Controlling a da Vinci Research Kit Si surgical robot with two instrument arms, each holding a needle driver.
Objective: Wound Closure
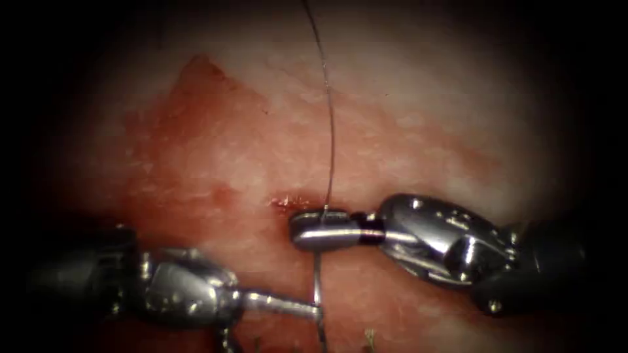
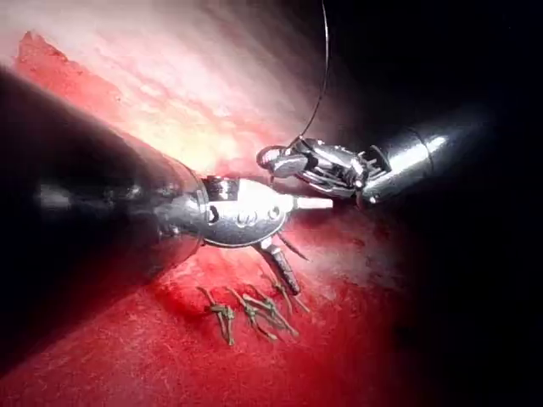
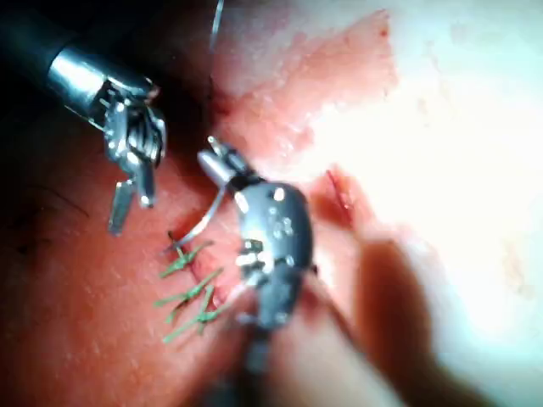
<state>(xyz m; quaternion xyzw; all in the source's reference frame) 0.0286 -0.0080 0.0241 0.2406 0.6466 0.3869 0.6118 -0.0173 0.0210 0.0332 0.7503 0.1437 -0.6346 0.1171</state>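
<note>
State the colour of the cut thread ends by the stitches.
Green. The cut thread ends show best in the right wrist view, lying on the tissue.

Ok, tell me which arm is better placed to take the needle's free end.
Left, probably. The left tool is open, empty, its tip beside the needle below the right tool, which is shut on the needle's upper end, thread trailing upward. Tissue entry unclear.

No text, label, brand, number or sign can be read on anything here.
</note>
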